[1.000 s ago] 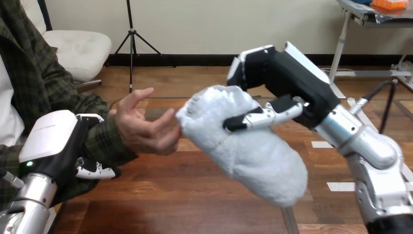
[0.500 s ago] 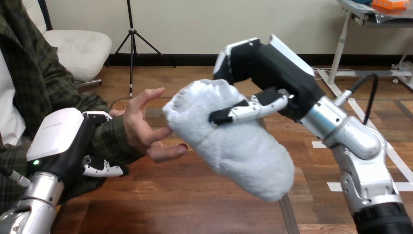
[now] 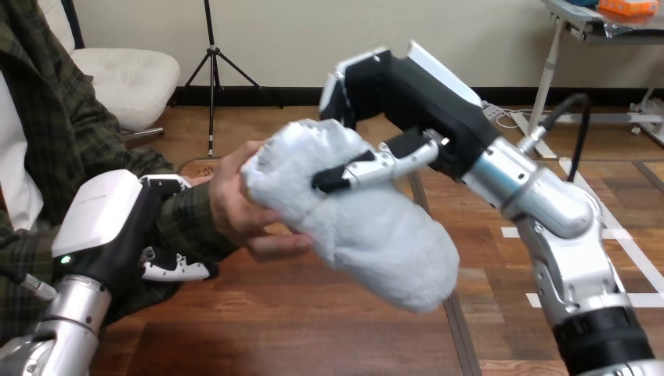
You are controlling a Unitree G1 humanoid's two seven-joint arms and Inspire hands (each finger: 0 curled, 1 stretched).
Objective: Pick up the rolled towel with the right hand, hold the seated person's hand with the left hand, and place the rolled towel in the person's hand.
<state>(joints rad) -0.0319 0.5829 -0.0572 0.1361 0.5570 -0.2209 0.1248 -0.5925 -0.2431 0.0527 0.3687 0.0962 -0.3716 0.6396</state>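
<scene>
**Towel at the Person's Palm, Release Not Yet Made**

Location of item: the towel (image 3: 376, 235) is at the centre of the frame, held clear above the worktop (image 3: 313, 345). It slopes from upper left down to lower right. Its upper-left end touches the person's hand (image 3: 231, 207), which cups that end, with fingers showing beneath the roll.

Right hand (image 3: 407, 94): it enters from the right and sits at upper centre. Its fingers (image 3: 368, 166) are curled across the upper half of the towel and pinch it between them. The pile dents visibly under them.

Left hand (image 3: 110, 223): it is at lower left, with its fingers (image 3: 176, 270) wrapped under and over the person's wrist (image 3: 188, 223) just behind the cuff, steadying it.

Handling assessment: the towel appears light, soft and compressible, and not fragile. The roll looks loose enough to sag or unwind at the free lower end if it is gripped at one tip only. The fleecy surface should give good friction. The mid-to-upper grip in use is judged sound.

Task status: pick-up and wrist hold are judged complete, and the placing is under way. The person's hand is not seen closed round the roll. An early release risks the heavier lower end tipping out towards the worktop.
</scene>
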